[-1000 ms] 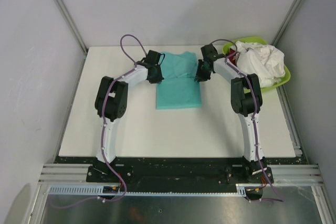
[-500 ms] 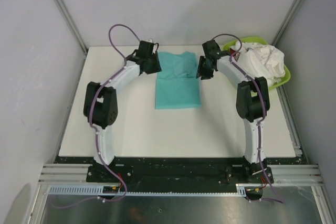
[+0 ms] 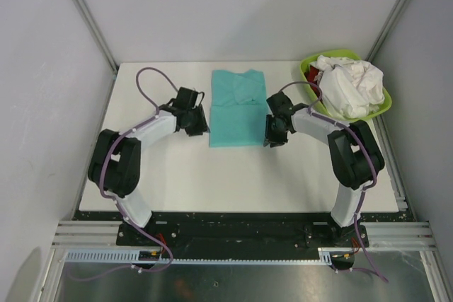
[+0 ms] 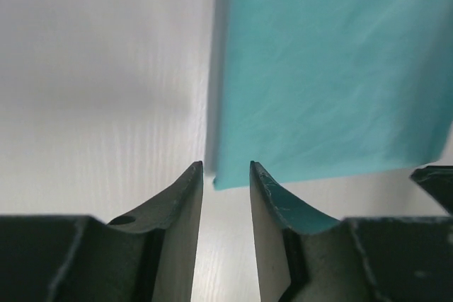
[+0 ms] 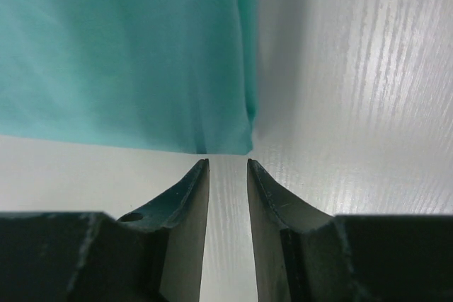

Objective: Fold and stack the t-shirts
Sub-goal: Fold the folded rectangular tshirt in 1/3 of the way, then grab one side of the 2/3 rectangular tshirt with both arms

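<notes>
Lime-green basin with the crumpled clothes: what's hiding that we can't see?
- Top view: crumpled white cloth fills the lime-green plastic basin; only a red scrap peeks out, and anything beneath is hidden.
- Both wrist views: the folded teal t-shirt runs off the picture edges.

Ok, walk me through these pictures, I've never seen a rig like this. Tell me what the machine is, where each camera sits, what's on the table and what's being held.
This is a robot with two jointed arms, the left arm and the right arm, bolted at the near edge of a white table. The wide picture looks down from above and behind them. The other two come from a camera on each wrist, looking out past the left gripper and the right gripper, the dark prongs at the bottom. On the table lies a folded teal shirt. A green basin at the far right holds crumpled white shirts. Each gripper sits at a near corner of the teal shirt, left at left and right at right. Both are slightly open and hold nothing.
</notes>
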